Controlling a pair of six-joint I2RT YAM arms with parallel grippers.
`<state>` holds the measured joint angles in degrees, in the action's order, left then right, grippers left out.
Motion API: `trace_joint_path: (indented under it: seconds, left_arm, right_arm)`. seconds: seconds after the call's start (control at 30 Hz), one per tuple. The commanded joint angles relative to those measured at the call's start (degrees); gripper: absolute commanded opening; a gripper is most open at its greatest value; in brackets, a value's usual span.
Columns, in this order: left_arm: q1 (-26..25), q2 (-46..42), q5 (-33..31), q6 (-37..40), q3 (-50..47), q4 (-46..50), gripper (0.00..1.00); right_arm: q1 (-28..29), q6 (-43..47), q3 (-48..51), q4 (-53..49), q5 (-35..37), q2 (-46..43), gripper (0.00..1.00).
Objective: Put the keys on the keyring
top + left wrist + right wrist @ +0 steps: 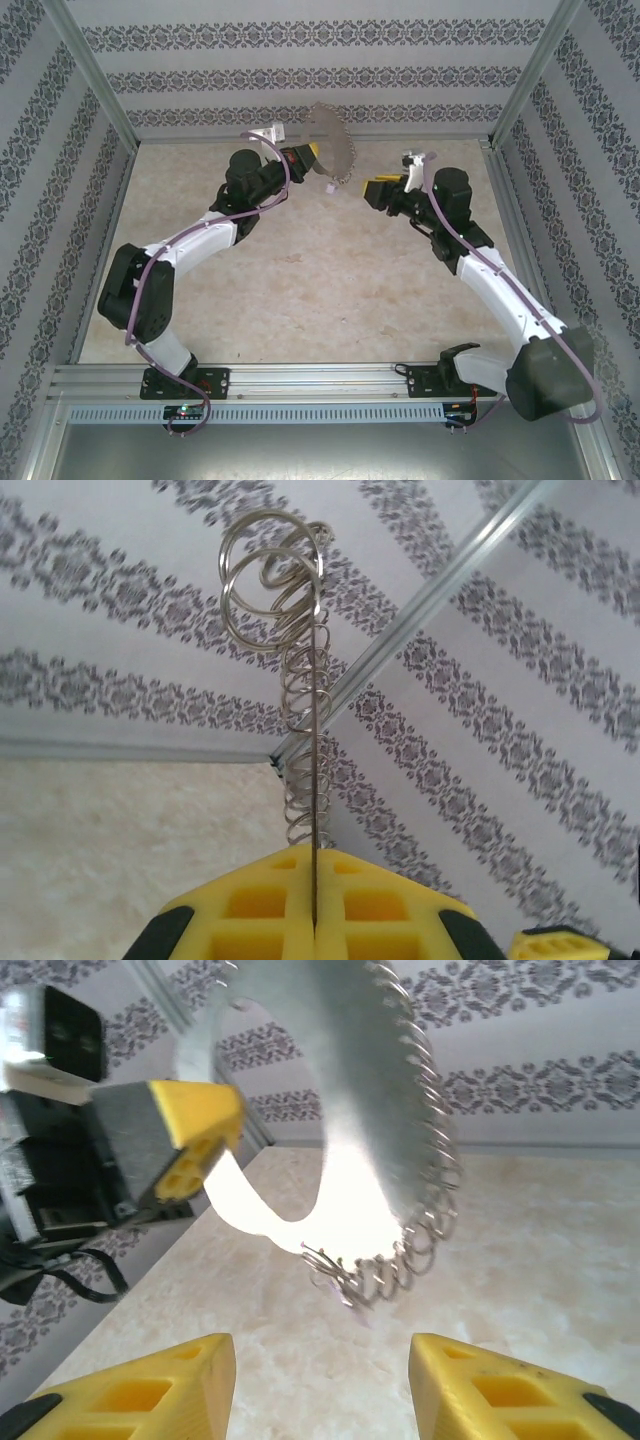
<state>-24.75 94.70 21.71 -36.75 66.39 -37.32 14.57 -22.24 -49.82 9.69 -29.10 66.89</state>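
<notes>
My left gripper [305, 155] is shut on the keyring [333, 148], a large thin grey metal hoop held up above the back of the table. In the left wrist view the keyring [316, 730] stands edge-on between the closed yellow pads [260, 900], with small silvery rings [270, 580] coiled along its rim. My right gripper [375, 190] is open and faces the keyring [370, 1110] from the right, a short gap away, with nothing between its fingers [150, 1390]. A tiny pale key [330, 187] hangs at the hoop's lower tip; how it is attached is too small to tell.
The pale marbled table [300, 290] is enclosed by patterned walls [300, 80] with aluminium posts [90, 75] at the back corners. An aluminium rail [320, 378] carrying both arm bases runs along the near edge.
</notes>
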Motion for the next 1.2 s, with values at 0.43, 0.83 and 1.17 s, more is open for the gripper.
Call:
trace_joint_path:
  seconds: [0.43,0.83,1.17]
  left_arm:
    - [-8.57,-14.1,3.08,30.25,1.43,9.72,0.0]
    - [-19.95,-17.62,-5.29,29.03,-12.84,4.22,0.0]
    - [-27.09,-13.54,-10.45,24.04,-22.45,-6.22,0.0]
  right_arm:
    - [-4.17,-4.23,9.16,-6.02,14.61,-13.45,0.55]
    - [-7.36,-8.61,12.92,-14.22,30.31,-23.29,0.6]
    - [-8.06,-10.17,15.72,-14.84,39.58,-27.46,0.64]
